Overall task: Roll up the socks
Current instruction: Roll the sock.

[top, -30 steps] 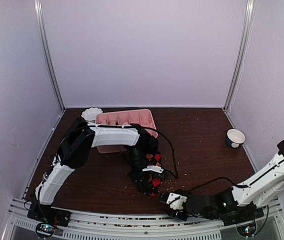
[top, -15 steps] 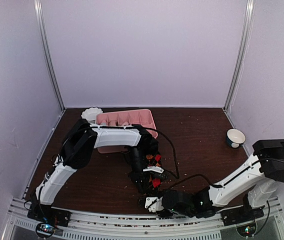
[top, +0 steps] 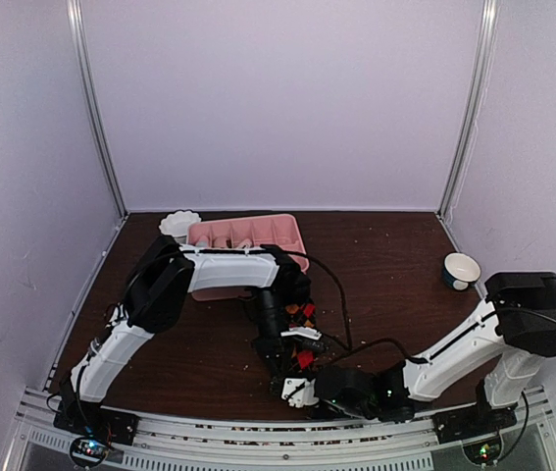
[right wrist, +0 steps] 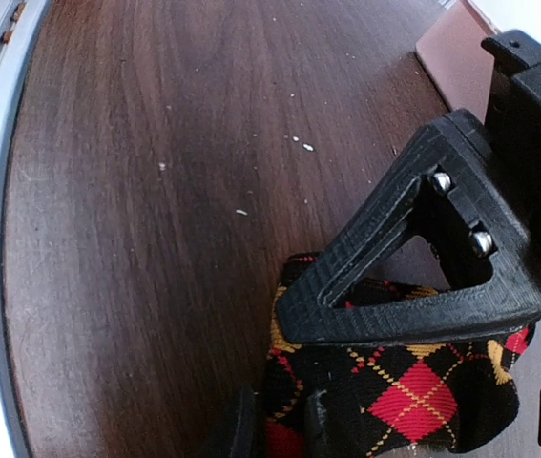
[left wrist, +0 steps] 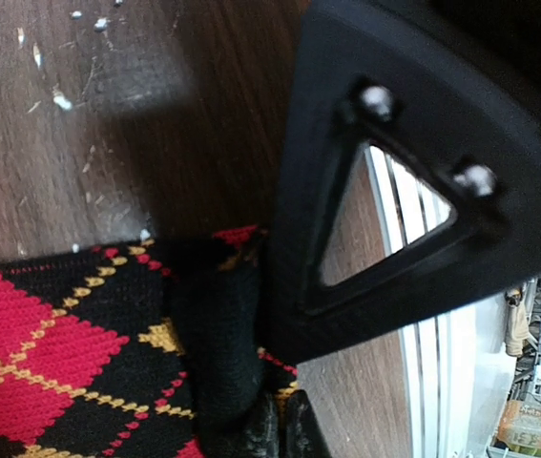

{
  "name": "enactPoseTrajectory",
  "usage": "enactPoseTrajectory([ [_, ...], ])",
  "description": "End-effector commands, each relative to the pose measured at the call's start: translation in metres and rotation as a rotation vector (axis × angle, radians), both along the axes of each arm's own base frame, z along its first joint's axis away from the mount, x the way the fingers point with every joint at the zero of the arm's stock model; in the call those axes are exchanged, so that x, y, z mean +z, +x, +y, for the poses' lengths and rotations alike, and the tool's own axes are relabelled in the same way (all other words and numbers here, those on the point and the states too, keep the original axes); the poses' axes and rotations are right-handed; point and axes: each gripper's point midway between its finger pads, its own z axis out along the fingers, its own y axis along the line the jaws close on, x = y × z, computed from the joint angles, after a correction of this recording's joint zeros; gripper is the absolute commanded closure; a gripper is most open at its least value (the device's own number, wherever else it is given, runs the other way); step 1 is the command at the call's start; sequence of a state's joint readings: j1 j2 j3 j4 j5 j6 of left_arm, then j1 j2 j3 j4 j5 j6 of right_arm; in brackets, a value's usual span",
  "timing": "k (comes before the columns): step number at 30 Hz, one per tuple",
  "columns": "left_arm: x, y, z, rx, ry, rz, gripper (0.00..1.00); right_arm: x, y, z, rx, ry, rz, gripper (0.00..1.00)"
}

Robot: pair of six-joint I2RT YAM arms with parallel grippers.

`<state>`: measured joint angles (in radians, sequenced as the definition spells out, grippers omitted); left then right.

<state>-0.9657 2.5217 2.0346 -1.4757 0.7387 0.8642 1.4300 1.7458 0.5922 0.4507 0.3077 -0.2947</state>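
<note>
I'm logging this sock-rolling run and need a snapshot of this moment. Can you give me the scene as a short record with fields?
sock: argyle sock, black with red diamonds, lying on the table near its front edge
left: left gripper shut, pinching a fold of the sock
right: right gripper has a jaw on either side of the sock's edge; grip unclear
tray: pink tray, back left
bowl: white bowl, far right, apart from both arms

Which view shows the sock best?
Right wrist: the sock lies close up, pattern and edge clear, partly behind a finger. Left wrist crops it at the frame's corner; top view hides most of it under the arms.
</note>
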Motion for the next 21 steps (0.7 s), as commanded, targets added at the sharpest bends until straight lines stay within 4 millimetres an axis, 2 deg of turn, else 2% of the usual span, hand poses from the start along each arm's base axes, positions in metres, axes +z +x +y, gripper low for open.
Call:
enactPoseTrajectory([
  [1,-0.002,0.004,0.003,-0.003,0.001,0.012,1.00,-0.036,0.002,-0.021,-0.053,-0.077,0.130,0.85],
  [5,0.005,0.010,0.004,0.008,-0.021,-0.004,1.00,-0.051,-0.002,-0.034,-0.100,-0.063,0.259,0.95],
  [7,0.010,0.015,0.002,0.023,-0.042,-0.024,0.91,-0.055,-0.008,-0.038,-0.111,-0.041,0.312,0.99],
  [11,0.027,0.028,-0.004,0.070,-0.110,-0.082,0.77,-0.063,-0.018,-0.046,-0.156,0.010,0.415,1.00],
  [13,0.036,0.035,-0.006,0.095,-0.151,-0.143,0.56,-0.066,-0.022,-0.049,-0.182,0.044,0.472,1.00],
  [14,0.040,0.040,-0.007,0.106,-0.174,-0.191,0.28,-0.068,-0.025,-0.051,-0.192,0.060,0.504,1.00],
  [15,0.043,0.043,-0.007,0.117,-0.189,-0.235,0.05,-0.069,-0.027,-0.052,-0.203,0.077,0.536,1.00],
  [16,0.046,0.047,-0.005,0.122,-0.203,-0.279,0.03,-0.070,-0.028,-0.055,-0.226,0.099,0.573,1.00],
  [21,0.071,0.075,-0.004,0.208,-0.280,-0.529,0.02,-0.069,-0.032,-0.060,-0.277,0.218,0.729,1.00],
])
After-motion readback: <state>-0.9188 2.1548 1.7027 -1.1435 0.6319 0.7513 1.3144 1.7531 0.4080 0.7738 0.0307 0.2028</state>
